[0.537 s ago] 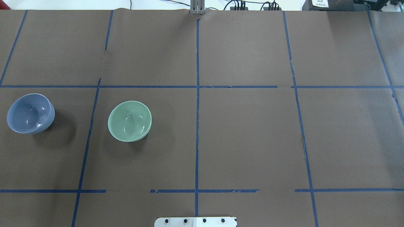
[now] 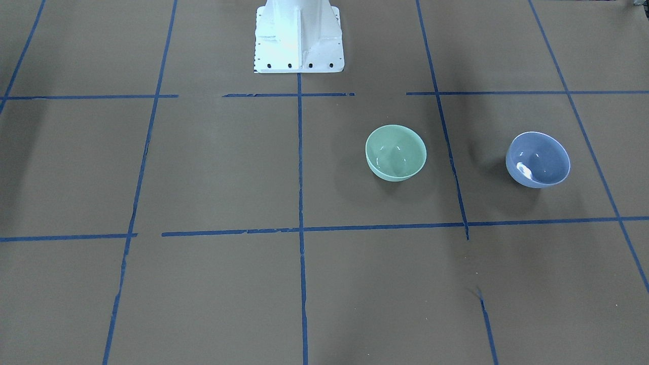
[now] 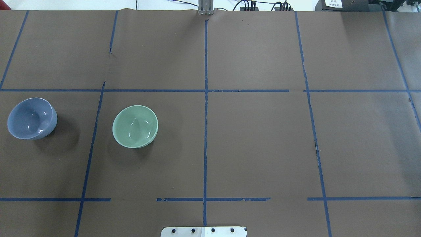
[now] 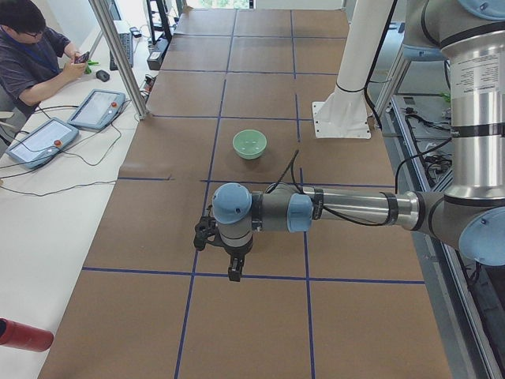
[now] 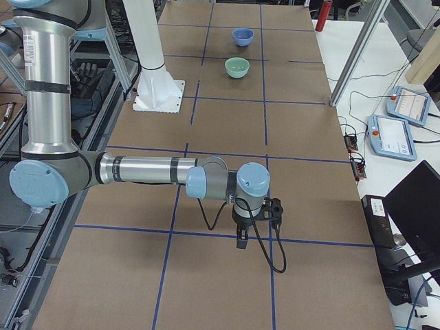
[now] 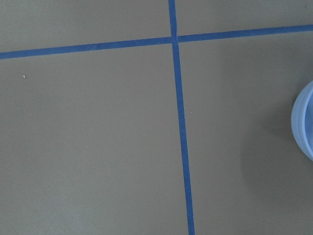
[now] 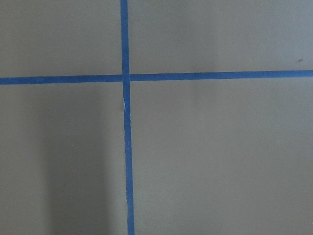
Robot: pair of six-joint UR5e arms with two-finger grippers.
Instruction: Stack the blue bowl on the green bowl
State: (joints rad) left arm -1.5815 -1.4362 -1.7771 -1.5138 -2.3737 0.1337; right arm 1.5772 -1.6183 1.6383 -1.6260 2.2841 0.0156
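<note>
I see my left arm (image 4: 347,209) as silver-grey tubes linked by fat round joints with pale-blue caps, ending in the black left gripper (image 4: 234,275). The right arm (image 5: 144,170) is built the same, with a thin black cable (image 5: 265,244) trailing off its wrist. The white pedestal (image 2: 299,35) has ribbed flanges and a foot plate with a row of dark screws.

Blue bowl (image 3: 32,118) left of green bowl (image 3: 135,126)

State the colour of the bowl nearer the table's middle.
The green bowl is pale mint, glossy and plain; the overhead exterior view shows it best.
</note>
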